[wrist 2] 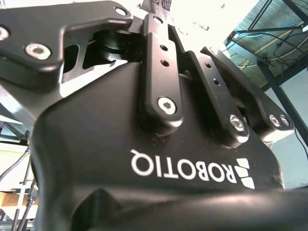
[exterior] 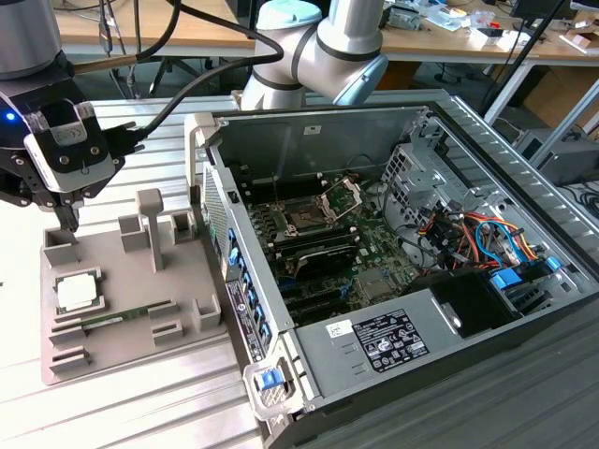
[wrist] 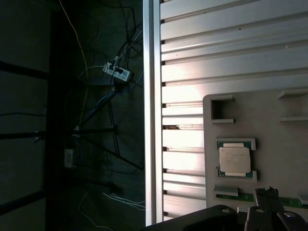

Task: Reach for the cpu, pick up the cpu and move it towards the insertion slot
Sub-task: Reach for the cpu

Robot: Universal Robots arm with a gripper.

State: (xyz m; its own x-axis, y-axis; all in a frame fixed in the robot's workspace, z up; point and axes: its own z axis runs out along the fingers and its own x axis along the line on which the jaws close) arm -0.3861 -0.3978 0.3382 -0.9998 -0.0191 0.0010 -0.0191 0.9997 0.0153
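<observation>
**Desk:** What worries you, big stuff first?

**Ops:** The computer case (exterior: 309, 140). It lies open side up and takes the exterior view's right half. The insertion slot (exterior: 304, 221) sits deep in the board w/ its metal frame (exterior: 342, 196) swung up. The case wall stands between the tray and the socket, so I reckon a low carry could clip it.

**Desk:** And the tray?

**Ops:** The grey tray (exterior: 131, 346) is on the slatted table (exterior: 159, 150), just beside the case. Its upright posts (exterior: 150, 224) rise on the case side of the chip's nest. I'd count those as a snag risk too.

**Desk:** Gripper?

**Ops:** The gripper (exterior: 67, 223) (wrist: 266, 195) hangs over the tray around the chip's nest, apart from everything. The fingers look drawn together w/ nothing between them. If I drop like that, the tips hit the chip's lid instead of straddling it. That could scratch it or knock it out of the nest.

**Desk:** Where's the cpu?

**Ops:** The cpu (exterior: 77, 292) (wrist: 234, 160) lies flat in its square nest on the tray, pale top up. The nest lips hug it close, so there's little room for the pads. An off-centre grab could tilt it, and a tilted chip at the socket prob means damaged contacts.

**Desk:** Anything smaller?

**Ops:** The memory stick (exterior: 117, 321) lies in a groove just beside the nest. If I drift that way I nudge the wrong part.
</observation>
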